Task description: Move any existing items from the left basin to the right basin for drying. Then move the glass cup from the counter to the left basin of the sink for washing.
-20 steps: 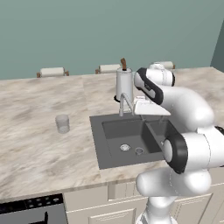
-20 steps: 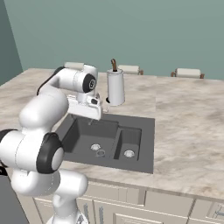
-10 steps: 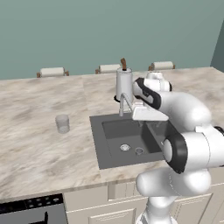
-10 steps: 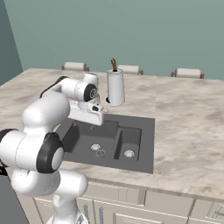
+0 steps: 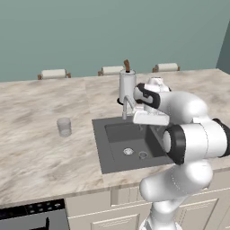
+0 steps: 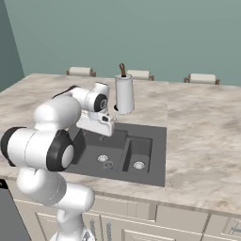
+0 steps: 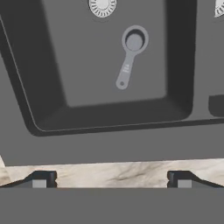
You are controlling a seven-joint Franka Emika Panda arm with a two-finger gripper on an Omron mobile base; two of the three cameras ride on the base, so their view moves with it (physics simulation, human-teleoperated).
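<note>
Marbled counter (image 5: 40, 148) surrounded the sink (image 5: 101, 152) in your left base view; your arm bent forward over the sink's back edge beside the tap (image 5: 126, 107), and the glass cup (image 5: 64, 127) stood well left of the sink. From the right base view, your forearm reached across the left basin (image 6: 89, 150), with the canister (image 6: 124, 94) behind the sink. Your hand view looked down with the gripper (image 7: 111, 180) spread wide and empty, a grey scoop-like item (image 7: 130, 53) lying on the basin floor near the drain (image 7: 102, 6).
</note>
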